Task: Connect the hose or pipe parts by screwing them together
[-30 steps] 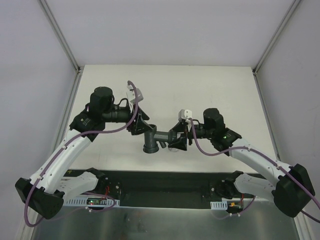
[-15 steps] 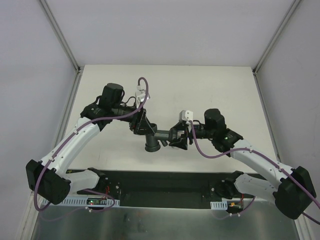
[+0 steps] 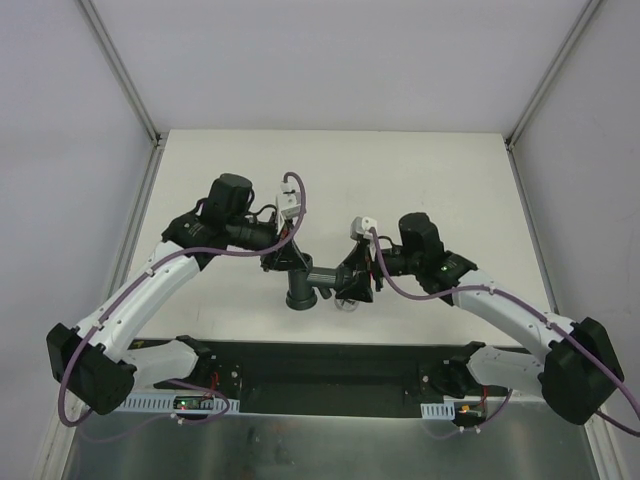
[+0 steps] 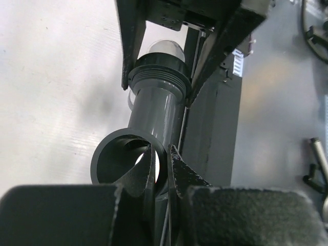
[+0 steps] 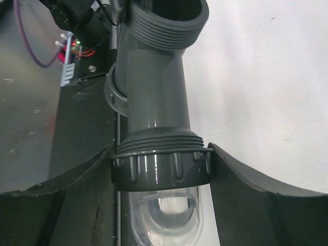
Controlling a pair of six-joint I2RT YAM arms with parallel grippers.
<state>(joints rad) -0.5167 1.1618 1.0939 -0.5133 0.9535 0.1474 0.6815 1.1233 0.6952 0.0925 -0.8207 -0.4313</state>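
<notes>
The dark grey branched pipe fitting point(image 3: 312, 273) hangs above the table between both grippers, its side socket point(image 3: 300, 295) pointing toward the near edge. My left gripper point(image 3: 292, 258) point(image 4: 161, 154) is shut on the wall of an open socket point(image 4: 110, 154), one finger inside the bore and one outside. My right gripper point(image 3: 350, 282) point(image 5: 161, 154) is shut on the ribbed grey collar point(image 5: 161, 173) at the fitting's other end. The translucent clear connector point(image 5: 164, 210) point(image 4: 165, 48) sticks out of that collar. Bare thread shows above the collar and on the far socket point(image 5: 163, 23).
The white table point(image 3: 330, 170) lies under the fitting, framed by metal posts point(image 3: 120, 65) at the back corners. A black base strip point(image 3: 330, 365) with both arm mounts runs along the near edge.
My left arm stayed at the fitting and its jaws closed on the socket wall. The right gripper and fitting stayed nearly in place.
</notes>
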